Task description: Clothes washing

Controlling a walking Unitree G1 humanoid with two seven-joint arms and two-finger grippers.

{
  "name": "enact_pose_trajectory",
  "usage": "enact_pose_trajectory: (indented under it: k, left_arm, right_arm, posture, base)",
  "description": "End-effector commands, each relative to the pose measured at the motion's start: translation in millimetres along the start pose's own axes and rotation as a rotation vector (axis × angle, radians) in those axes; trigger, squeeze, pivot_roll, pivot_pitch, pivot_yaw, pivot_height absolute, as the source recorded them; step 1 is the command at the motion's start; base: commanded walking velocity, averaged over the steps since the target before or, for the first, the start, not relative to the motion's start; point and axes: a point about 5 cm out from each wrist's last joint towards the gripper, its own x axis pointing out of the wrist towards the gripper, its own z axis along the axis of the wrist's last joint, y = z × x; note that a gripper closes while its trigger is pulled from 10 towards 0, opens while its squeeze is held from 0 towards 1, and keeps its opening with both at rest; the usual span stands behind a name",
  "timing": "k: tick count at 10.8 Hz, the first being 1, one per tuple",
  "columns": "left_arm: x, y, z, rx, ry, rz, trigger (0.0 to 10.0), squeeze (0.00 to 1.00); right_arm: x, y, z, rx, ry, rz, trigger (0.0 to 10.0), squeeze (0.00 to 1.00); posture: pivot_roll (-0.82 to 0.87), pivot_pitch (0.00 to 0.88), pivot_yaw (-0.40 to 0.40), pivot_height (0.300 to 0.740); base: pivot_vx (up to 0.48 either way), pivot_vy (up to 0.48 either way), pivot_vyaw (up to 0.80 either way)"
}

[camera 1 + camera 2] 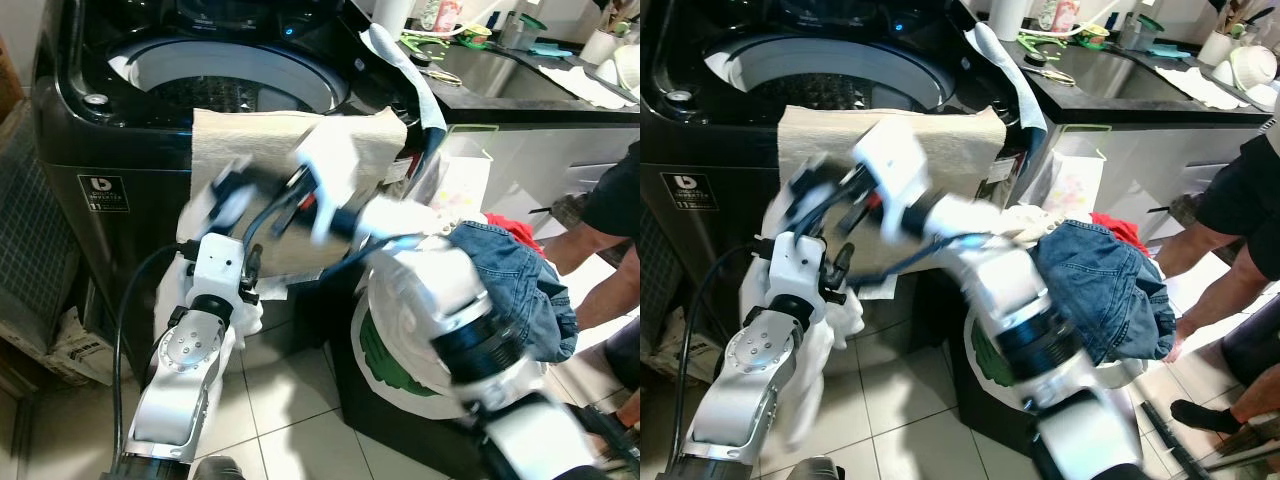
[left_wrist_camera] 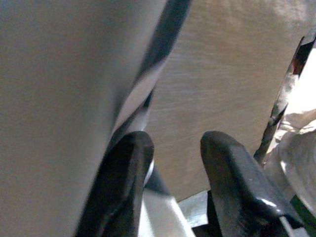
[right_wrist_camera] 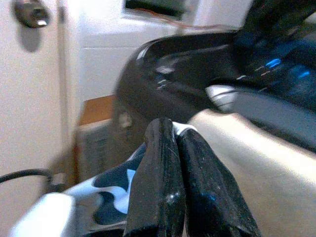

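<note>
A black top-loading washing machine (image 1: 100,120) stands open, its drum (image 1: 230,75) showing. A beige towel (image 1: 260,135) hangs over its front rim. My right arm reaches across from the right, blurred, with my right gripper (image 1: 228,188) in front of the towel's lower left part. In the right wrist view its fingers (image 3: 163,163) are pressed together, beside the towel. My left gripper (image 2: 173,163) is in front of the towel, its fingers apart with only towel behind them. A white laundry basket (image 1: 390,350) at the right holds a denim garment (image 1: 510,270) and a red one (image 1: 515,232).
A person (image 1: 610,200) stands at the right, an arm (image 1: 575,245) near the basket. A dark counter with a sink (image 1: 520,75) runs along the back right. White cloth (image 1: 840,320) hangs by my left arm. Crumpled papers (image 1: 75,345) lie on the tiled floor at the left.
</note>
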Motion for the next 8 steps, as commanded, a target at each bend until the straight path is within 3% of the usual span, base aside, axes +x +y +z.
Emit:
enact_pose_trajectory:
  k: [1,2,5,6,8]
  left_arm:
    - [-0.6,-6.1,2.6,-0.007,-0.007,-0.031,10.0,1.0]
    - [-0.5,-8.1,1.9,0.0,-0.003,-0.049,10.0,1.0]
    - [-1.9,-3.9,-2.9,0.013,0.019,-0.044,10.0,1.0]
    - [-0.6,-1.4,-3.0,0.032,0.025,-0.036,10.0,0.02]
    - [2.9,4.8,-1.5,0.047,0.021,-0.012,10.0,0.0]
  right_arm:
    - [-10.5,-28.4,6.2,-0.097,-0.024,-0.141,10.0,0.0]
    - [-16.6,-46.9,9.8,-0.159,-0.022,-0.213,10.0,0.0]
    - [-38.8,-57.0,6.7,-0.113,0.022,-0.18,10.0,0.0]
    - [-42.1,-52.4,4.3,-0.119,0.03,-0.141,10.0,0.0]
    - [-51.7,-53.2,-5.4,-0.09,0.074,-0.126,10.0,0.0]
  posture:
    - [0.21,0.0,-0.15,0.74]
    - [0.21,0.0,-0.151,0.74]
    - [0.21,0.0,-0.155,0.74]
    - [0.2,0.0,-0.148,0.74]
    - [0.2,0.0,-0.143,0.74]
  base:
    - [0.0,0.0,0.0]
    - [0.0,0.0,0.0]
    - [0.0,0.0,0.0]
    - [0.0,0.0,0.0]
    - [0.0,0.0,0.0]
